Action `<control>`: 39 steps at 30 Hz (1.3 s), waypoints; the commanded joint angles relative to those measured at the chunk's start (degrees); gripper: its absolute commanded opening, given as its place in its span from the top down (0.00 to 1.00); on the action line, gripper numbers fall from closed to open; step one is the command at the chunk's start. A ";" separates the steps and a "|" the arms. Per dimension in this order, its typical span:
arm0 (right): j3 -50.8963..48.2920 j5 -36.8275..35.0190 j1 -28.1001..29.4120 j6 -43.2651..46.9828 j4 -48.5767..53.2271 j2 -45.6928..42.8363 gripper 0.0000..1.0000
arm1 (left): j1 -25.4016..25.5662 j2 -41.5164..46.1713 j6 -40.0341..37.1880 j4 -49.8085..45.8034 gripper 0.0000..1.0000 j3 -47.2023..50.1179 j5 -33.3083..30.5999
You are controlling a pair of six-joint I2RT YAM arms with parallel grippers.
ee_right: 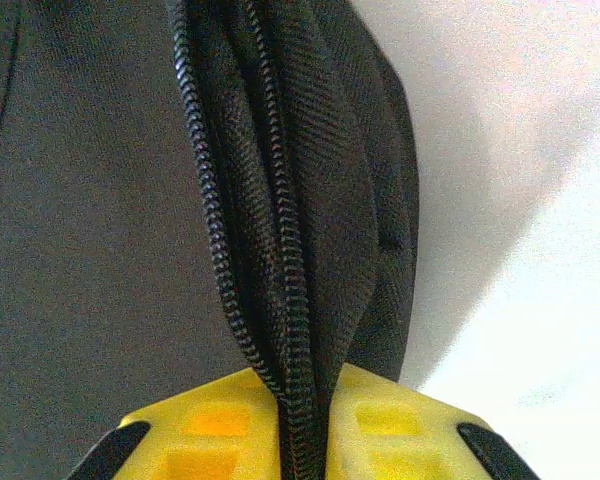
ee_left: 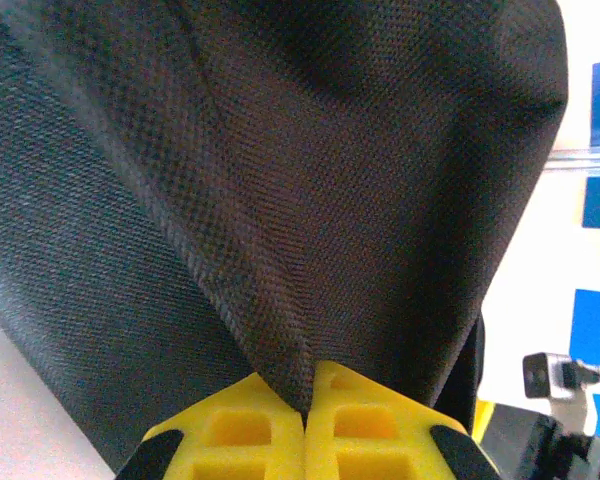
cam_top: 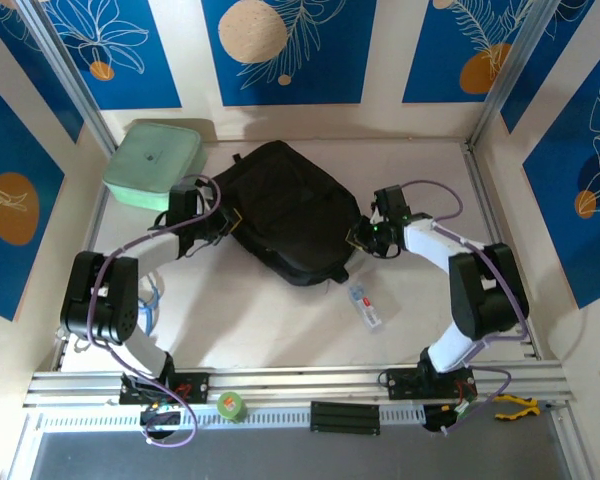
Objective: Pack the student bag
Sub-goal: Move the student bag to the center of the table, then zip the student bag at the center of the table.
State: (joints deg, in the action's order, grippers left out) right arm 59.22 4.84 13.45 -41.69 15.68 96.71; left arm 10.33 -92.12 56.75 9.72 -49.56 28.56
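Both jaws – clamped on student bag (opposite sides).

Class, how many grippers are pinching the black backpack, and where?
2. The left gripper pinches a fabric fold on the student bag's left side; the right gripper clamps a zippered edge on its right side.

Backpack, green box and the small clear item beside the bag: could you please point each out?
backpack (cam_top: pixel 280 205), top view, middle of its front panel.
green box (cam_top: pixel 152 162), top view, centre of its lid.
clear item (cam_top: pixel 364 306), top view, its middle.
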 commanded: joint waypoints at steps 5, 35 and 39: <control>9.34 -3.18 -0.72 5.38 7.00 -0.84 0.59 | 3.10 2.56 4.81 1.79 1.00 -2.47 3.26; 17.38 -20.49 32.54 -35.22 11.98 2.19 0.29 | 12.17 -1.22 16.91 18.05 1.00 1.17 -12.02; 22.05 -23.60 32.51 -35.41 14.40 6.91 0.27 | 12.17 -0.28 16.20 18.38 1.00 1.48 -10.36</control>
State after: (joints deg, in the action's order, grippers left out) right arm 78.85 -13.28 46.02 -75.44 25.78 101.23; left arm 21.89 -93.23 73.60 22.28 -48.01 16.08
